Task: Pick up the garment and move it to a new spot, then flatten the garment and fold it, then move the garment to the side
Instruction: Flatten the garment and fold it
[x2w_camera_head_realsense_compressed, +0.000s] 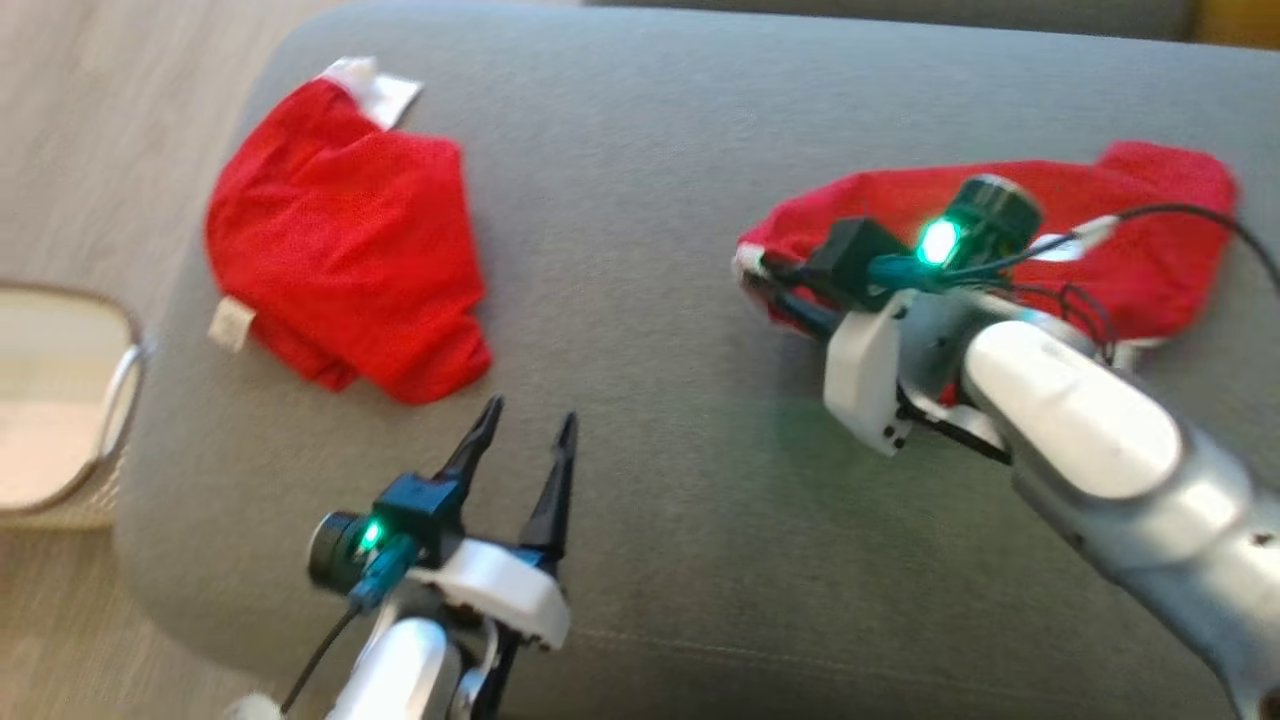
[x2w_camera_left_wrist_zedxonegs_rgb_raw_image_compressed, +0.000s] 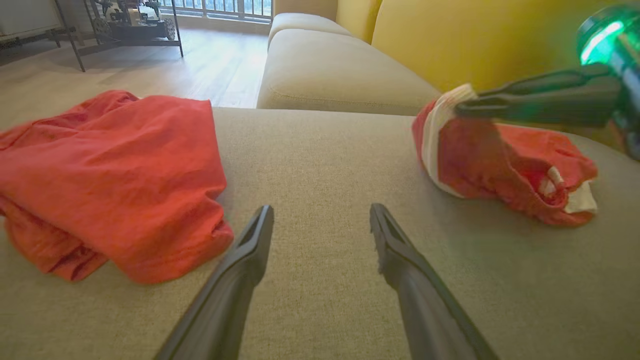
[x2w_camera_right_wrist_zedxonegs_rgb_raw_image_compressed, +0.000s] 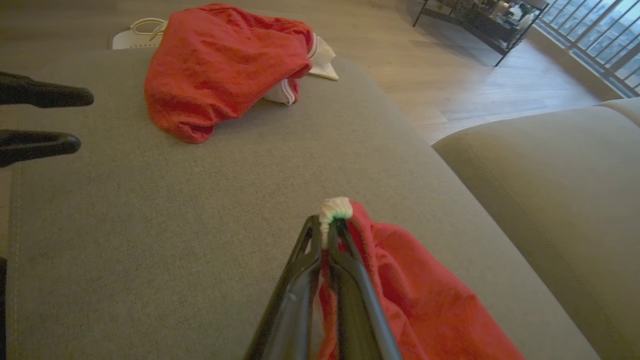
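Head view, two garments, left garment (x2w_camera_head_realsense_compressed: 345, 240), right garment (x2w_camera_head_realsense_compressed: 1160, 270) in right claw (x2w_camera_head_realsense_compressed: 755, 275)

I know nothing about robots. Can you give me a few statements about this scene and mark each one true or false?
The right gripper is shut on the white-trimmed edge of a red garment. True.
The left gripper holds the second red garment. False: it is open and empty, beside that garment.
Both garments rest on the grey cushion. True.
The two garments touch each other. False: bare cushion lies between them.
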